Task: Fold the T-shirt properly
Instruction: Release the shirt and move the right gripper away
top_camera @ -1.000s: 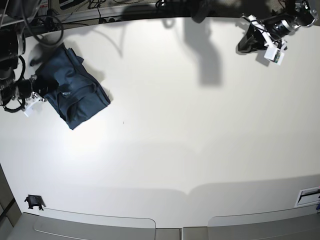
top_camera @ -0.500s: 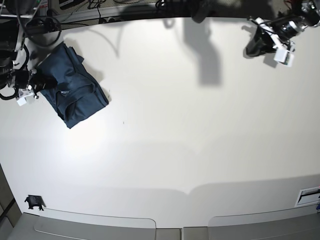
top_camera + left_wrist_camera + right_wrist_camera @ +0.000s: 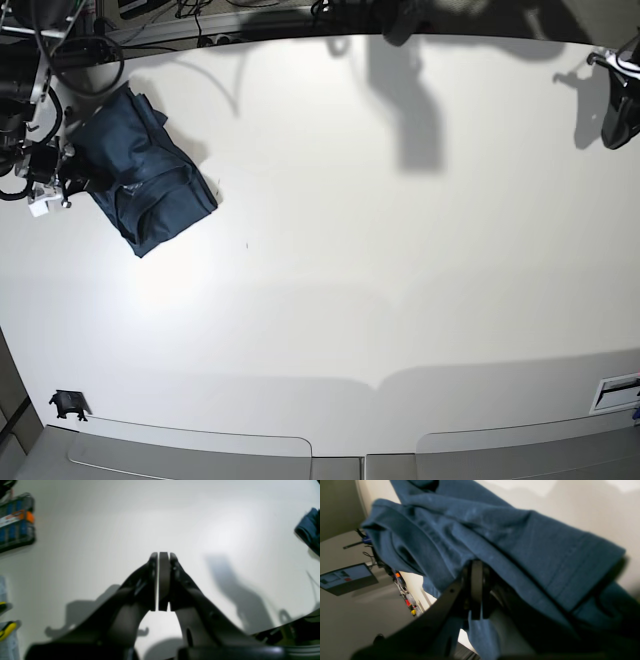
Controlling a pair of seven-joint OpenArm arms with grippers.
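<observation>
I am resting my right tool (image 3: pixel 476 590), pressed together, against the folded T-shirt (image 3: pixel 145 195) near the tabletop's (image 3: pixel 380 260) far left corner. My left tool (image 3: pixel 163 580) is hanging pressed together and empty. Dragging may be undoing the fold.

left claw (image 3: pixel 618 128) cropped, T-shirt (image 3: pixel 495 545) blurred

A wide white table (image 3: pixel 360 280) lies bare across its middle and near side, open for a gripper to pass. One obstacle on it is a folded dark teal T-shirt (image 3: pixel 145 185) at the far left corner, with the right gripper (image 3: pixel 75 185) at its left edge. The left gripper (image 3: pixel 620 120) hangs at the far right edge, well apart from the shirt
</observation>
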